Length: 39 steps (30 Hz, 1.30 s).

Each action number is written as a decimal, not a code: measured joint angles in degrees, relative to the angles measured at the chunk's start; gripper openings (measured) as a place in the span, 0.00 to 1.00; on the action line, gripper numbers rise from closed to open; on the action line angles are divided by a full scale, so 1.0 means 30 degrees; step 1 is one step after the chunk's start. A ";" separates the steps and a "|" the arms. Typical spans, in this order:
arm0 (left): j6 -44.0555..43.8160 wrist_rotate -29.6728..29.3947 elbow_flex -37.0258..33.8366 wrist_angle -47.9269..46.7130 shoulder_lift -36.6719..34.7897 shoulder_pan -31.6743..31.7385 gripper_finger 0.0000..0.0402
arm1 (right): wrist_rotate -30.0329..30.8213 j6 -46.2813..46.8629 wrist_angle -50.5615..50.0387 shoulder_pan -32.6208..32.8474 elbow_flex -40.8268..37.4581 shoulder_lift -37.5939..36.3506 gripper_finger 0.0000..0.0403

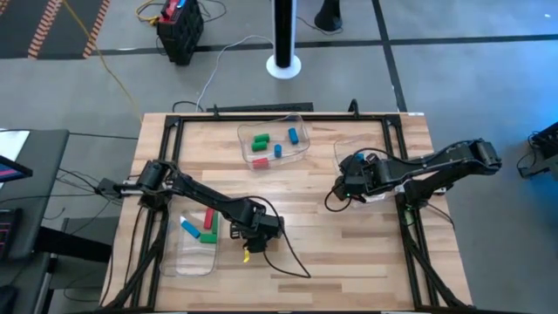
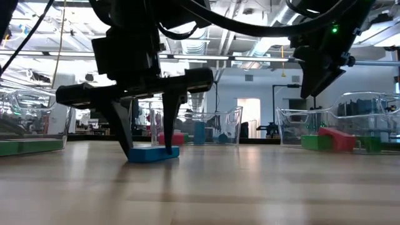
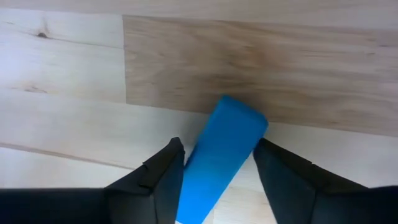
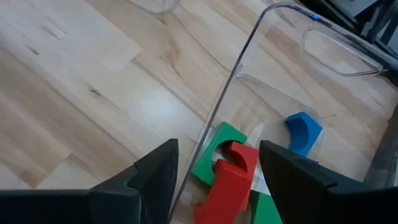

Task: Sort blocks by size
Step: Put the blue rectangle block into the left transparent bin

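Note:
A blue bar block lies flat on the wooden table, also seen in the low view; in the high view my arm hides it. My left gripper points down over it, open, one finger at each long side, tips at the table. It stands just right of the near-left tray. My right gripper hangs open above the wall of the right tray, over a red block, green blocks and a blue block lying in it. My left gripper's fingers come from above and lie across the blue block, close against its two long sides near one end. Whether they touch it I cannot tell. The block lies flat on the table.
The near-left clear tray holds a blue, a red and two green blocks. A far clear tray holds green, blue and red blocks. Bare wood lies between the trays and along the near edge. A black frame borders the table.

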 joint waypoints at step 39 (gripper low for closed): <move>-0.5743 -0.3064 0.4765 -0.5188 0.0045 0.0422 0.25 | 0.0290 -0.0349 0.0199 0.0581 0.0000 0.0000 0.63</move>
